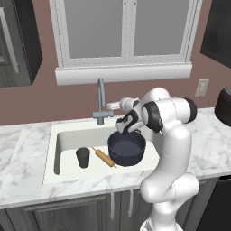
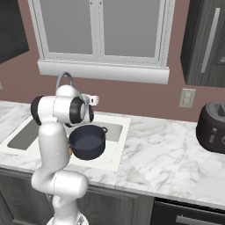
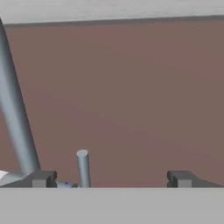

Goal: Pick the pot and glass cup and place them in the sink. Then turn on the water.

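Two items sit in the sink; the faucet lever is next.

Both task items rest inside the sink (image 1: 63,135): the pot (image 1: 127,149) stands upright at the right end of the basin, and the glass cup (image 1: 82,157) stands upright toward the left, with a wooden rolling pin (image 1: 104,157) lying between them. The placing part of the task therefore reads as done, and only the water remains. The hand (image 1: 113,105) is raised above the counter (image 1: 27,176) and extended toward the faucet (image 1: 101,101), beside its upper base where the side lever (image 3: 83,168) projects. In the hand view the fingers (image 3: 42,178) stand wide apart and empty, with the lever between them, nearer one tip; this spacing suits pushing the lever rather than gripping it. No water is visible at the spout.
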You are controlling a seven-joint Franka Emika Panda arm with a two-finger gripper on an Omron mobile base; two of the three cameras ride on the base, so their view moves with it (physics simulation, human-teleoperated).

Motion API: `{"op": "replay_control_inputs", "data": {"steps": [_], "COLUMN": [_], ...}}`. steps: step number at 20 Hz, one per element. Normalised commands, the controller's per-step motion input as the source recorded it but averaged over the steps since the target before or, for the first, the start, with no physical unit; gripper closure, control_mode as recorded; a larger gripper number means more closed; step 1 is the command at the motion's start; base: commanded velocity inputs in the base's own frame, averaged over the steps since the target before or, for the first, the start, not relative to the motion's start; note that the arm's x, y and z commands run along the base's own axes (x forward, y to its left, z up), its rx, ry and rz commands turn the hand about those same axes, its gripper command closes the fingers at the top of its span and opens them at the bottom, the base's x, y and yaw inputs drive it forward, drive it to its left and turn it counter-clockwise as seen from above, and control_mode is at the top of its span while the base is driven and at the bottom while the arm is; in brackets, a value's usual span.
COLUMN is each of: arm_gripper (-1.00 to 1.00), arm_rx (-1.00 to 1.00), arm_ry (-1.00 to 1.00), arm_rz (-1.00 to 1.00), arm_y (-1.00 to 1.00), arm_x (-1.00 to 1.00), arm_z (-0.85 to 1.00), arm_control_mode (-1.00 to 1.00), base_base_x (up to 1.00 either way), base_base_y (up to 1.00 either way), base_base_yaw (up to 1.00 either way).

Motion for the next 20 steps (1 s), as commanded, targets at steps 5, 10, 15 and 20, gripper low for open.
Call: {"op": "replay_control_inputs", "data": {"steps": [5, 10, 15, 20], "arm_gripper": [-1.00, -1.00, -1.00, -1.00], "arm_rx": [0.00, 0.00, 0.00, 0.00], "arm_ry": [0.00, 0.00, 0.00, 0.00], "arm_rz": [-0.07, -0.05, -0.01, 0.00], "arm_y": [0.00, 0.00, 0.04, 0.04], "arm_x": [0.08, 0.02, 0.00, 0.00], "arm_z": [-0.06, -0.02, 0.00, 0.00], "arm_control_mode": [-1.00, -1.00, -1.00, -1.00], "base_base_x": [0.00, 0.00, 0.00, 0.00], "base_base_y": [0.00, 0.00, 0.00, 0.00], "base_base_yaw": [0.00, 0.00, 0.00, 0.00]}}
